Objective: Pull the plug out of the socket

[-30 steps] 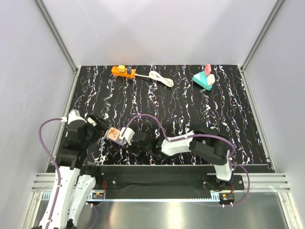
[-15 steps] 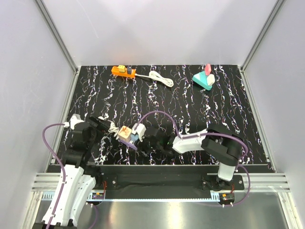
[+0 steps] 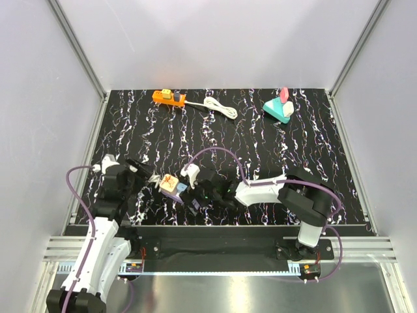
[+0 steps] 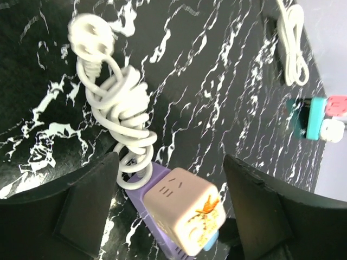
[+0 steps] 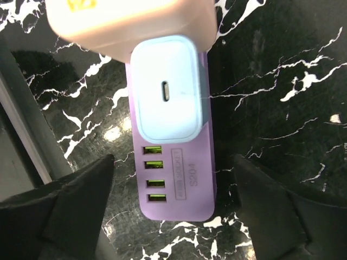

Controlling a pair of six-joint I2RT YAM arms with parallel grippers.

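Not done yet. The purple socket lies flat on the tabletop w/ the blue-white plug stuck in it, and a peach cube in it too, right next to the plug. The white cord is bunched up touching the socket's end.

Left pincer is wide open, holds nothing, and sits over the socket's cord end. Right pincer is wide open too, empty, w/ the socket's other end btwn its fingers.

Left to do: grab both, pull apart.

Vs 1 sec ago: the socket slid right a bit, the left arm came after it, and the right arm pulled back.
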